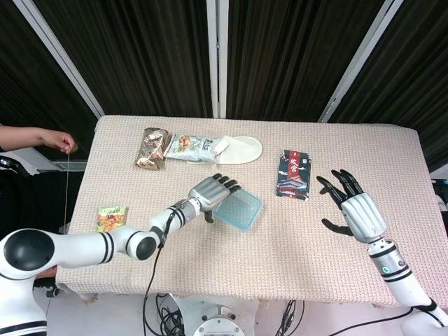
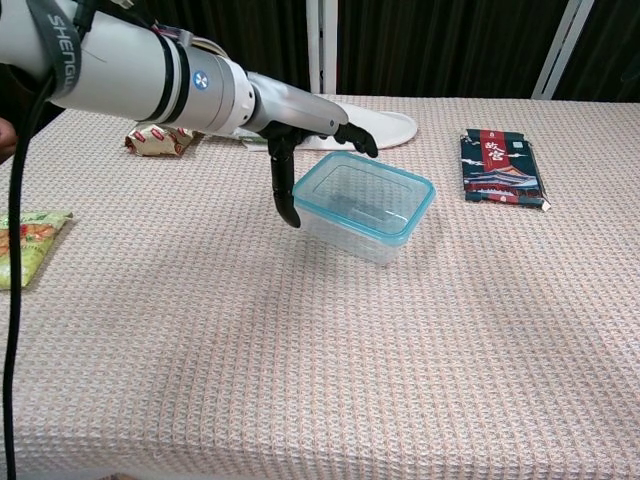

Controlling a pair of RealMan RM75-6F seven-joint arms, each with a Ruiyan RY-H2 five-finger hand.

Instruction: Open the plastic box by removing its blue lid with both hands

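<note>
Chest view: plastic box (image 2: 365, 208) beside left hand (image 2: 300, 128).

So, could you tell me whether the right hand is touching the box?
No, the right hand hovers open well to the side of the box.

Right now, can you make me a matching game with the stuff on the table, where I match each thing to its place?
Things:
1. plastic box
2. white slipper
3. dark packet
4. green snack bag

Places:
A. table's left edge, near side
B. far side, beside two snack bags
C. at the left hand's fingertips
D. between the box and the right hand

Pairs: 1-C, 2-B, 3-D, 4-A
</note>
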